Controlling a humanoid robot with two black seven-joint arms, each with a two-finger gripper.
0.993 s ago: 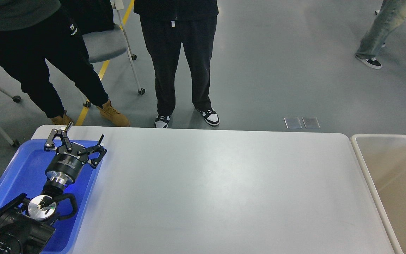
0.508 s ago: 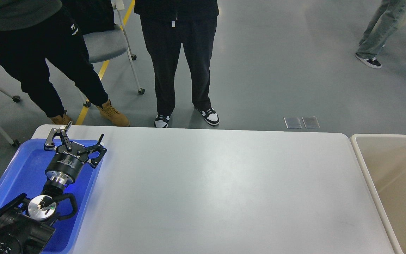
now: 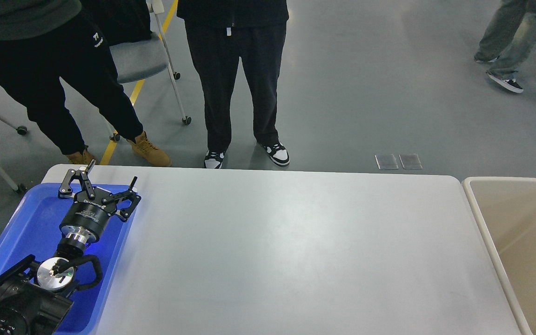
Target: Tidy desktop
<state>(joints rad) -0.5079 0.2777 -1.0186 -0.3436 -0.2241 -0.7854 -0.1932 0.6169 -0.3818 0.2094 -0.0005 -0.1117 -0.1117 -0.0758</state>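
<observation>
Head view, one desktop (image 3: 286, 251), left gripper (image 3: 103, 184) spread above one blue tray (image 3: 26, 223), right gripper's state unclear.

Tray (image 3: 26, 218) left of desktop (image 3: 286, 251), bin (image 3: 514, 223) right.

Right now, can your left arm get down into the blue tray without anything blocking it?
Probably yes. The left end effector hangs open above the far end of the blue tray, and nothing shows between it and the tray floor. The tray part under the arm itself is hidden, so I can't vouch for that.
</observation>
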